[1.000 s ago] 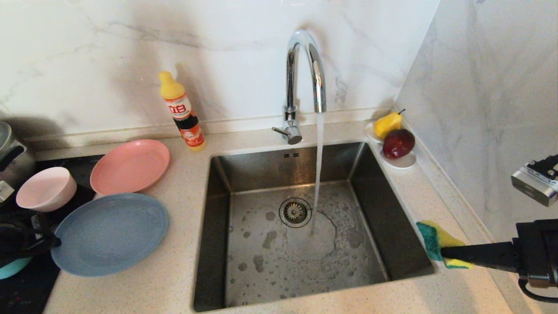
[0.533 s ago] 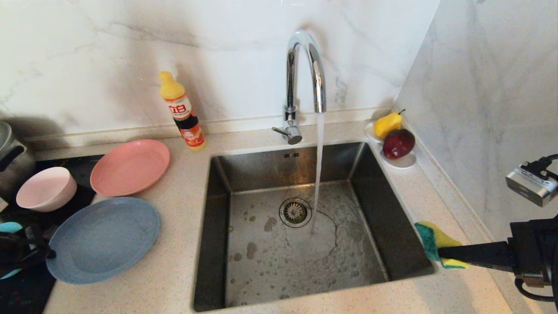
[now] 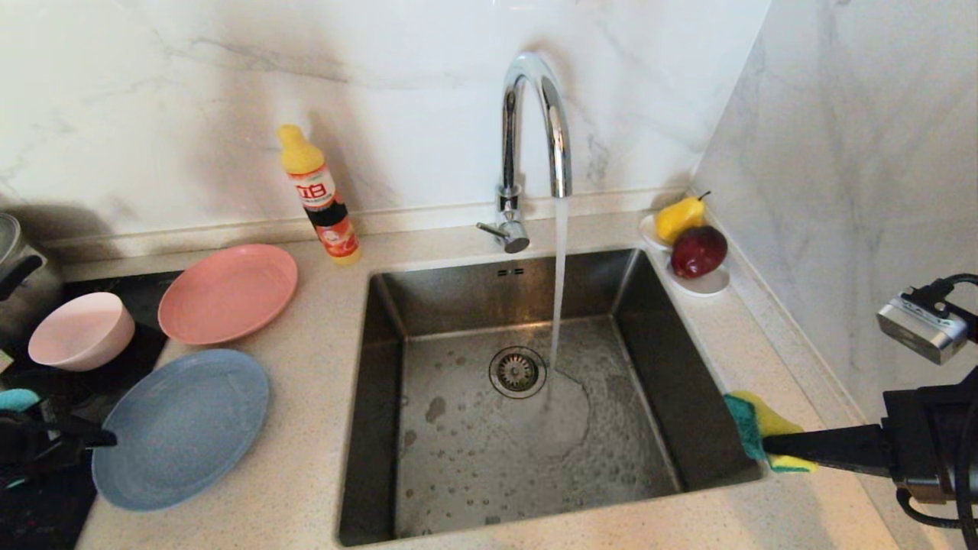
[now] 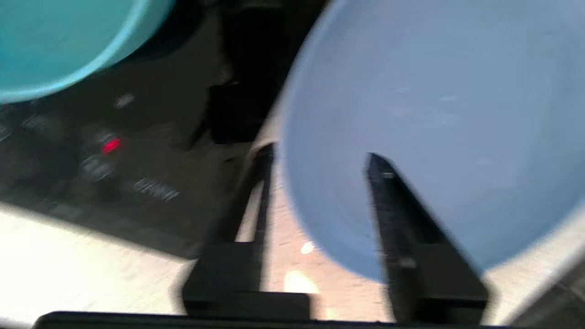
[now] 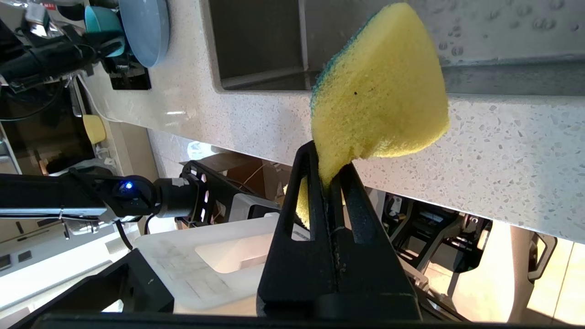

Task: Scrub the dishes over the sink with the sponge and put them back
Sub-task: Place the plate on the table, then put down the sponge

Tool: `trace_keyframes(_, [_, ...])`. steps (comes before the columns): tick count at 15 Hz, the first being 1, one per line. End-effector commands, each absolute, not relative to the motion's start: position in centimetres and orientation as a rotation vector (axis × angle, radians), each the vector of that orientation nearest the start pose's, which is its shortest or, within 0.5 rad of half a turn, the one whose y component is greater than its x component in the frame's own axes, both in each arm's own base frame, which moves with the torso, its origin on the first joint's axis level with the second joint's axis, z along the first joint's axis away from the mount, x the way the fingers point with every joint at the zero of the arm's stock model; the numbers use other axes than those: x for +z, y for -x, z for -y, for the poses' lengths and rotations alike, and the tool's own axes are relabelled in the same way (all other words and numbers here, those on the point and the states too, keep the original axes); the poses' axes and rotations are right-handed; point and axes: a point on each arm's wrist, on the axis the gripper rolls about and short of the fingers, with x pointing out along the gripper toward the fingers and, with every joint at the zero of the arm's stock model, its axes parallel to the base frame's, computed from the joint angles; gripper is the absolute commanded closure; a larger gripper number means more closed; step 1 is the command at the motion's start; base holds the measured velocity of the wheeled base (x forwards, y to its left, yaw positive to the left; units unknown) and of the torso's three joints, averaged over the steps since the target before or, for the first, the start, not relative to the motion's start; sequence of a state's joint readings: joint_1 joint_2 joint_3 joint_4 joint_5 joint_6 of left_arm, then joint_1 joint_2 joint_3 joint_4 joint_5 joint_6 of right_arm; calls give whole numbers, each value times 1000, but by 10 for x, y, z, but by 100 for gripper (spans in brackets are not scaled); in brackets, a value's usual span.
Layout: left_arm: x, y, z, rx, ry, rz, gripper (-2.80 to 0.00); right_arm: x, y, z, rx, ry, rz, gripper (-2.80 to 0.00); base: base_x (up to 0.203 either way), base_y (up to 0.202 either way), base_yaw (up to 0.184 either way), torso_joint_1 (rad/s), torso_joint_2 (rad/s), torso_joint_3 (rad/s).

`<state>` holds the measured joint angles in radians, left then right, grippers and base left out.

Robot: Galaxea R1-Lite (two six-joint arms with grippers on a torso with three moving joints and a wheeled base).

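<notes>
I see a speckled beige countertop (image 3: 306,428) w/ the sink (image 3: 657,321) set in it. On it: salmon-pink plate (image 3: 228,293), light blue plate (image 3: 180,428), soap bottle (image 3: 319,197) upright at the back wall, 2 white saucers (image 3: 707,283) w/ fruit in the far right corner, black cooktop (image 3: 145,290) at left.

Left hand (image 4: 320,160) low, pointing nearly straight down, fingers parted; right hand (image 5: 327,160) slanting down, fingers pressed together.
</notes>
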<state>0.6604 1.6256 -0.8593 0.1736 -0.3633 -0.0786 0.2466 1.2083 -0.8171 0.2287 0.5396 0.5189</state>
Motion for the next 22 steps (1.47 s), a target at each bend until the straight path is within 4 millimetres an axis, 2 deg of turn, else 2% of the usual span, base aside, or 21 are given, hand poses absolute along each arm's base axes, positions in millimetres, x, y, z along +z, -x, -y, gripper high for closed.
trace_keyframes(1, [163, -207, -150, 299, 523, -769, -280, 227, -157, -52, 585, -571, -816, 0, 0, 0, 0, 0, 0, 0])
trace_keyframes(3, [183, -208, -146, 278, 482, -704, -280, 228, -157, -52, 586, -569, -810, 0, 0, 0, 0, 0, 0, 0])
trace_keyframes(4, [190, -214, -140, 247, 455, -686, 0, 228, -158, -52, 585, -571, -812, 0, 0, 0, 0, 0, 0, 0])
trace_keyframes(7, [225, -231, -120, 176, 336, -560, 0, 226, -158, -52, 580, -571, -820, 0, 0, 0, 0, 0, 0, 0])
trace_keyframes(10, [242, -267, -96, 158, 110, -351, 0, 229, -157, -51, 576, -570, -802, 0, 0, 0, 0, 0, 0, 0])
trace_keyframes(12, [246, -291, -65, 146, 0, -209, 0, 226, -158, -49, 561, -573, -810, 0, 0, 0, 0, 0, 0, 0])
trace_keyframes(14, [247, -294, -23, 77, -40, -124, 0, 225, -160, -46, 540, -579, -807, 0, 0, 0, 0, 0, 0, 0])
trace_keyframes(16, [265, -262, -5, 58, -49, -32, 0, 227, -160, -45, 539, -578, -801, 0, 0, 0, 0, 0, 0, 0])
trace_keyframes(18, [289, -202, 0, 56, -44, 97, 0, 226, -160, -45, 537, -578, -799, 0, 0, 0, 0, 0, 0, 0])
trace_keyframes(19, [294, -176, 1, 61, -41, 143, 0, 225, -160, -44, 533, -579, -800, 0, 0, 0, 0, 0, 0, 0])
trace_keyframes(22, [293, -82, -2, 123, -8, 273, 0, 225, -160, -43, 528, -582, -799, 0, 0, 0, 0, 0, 0, 0])
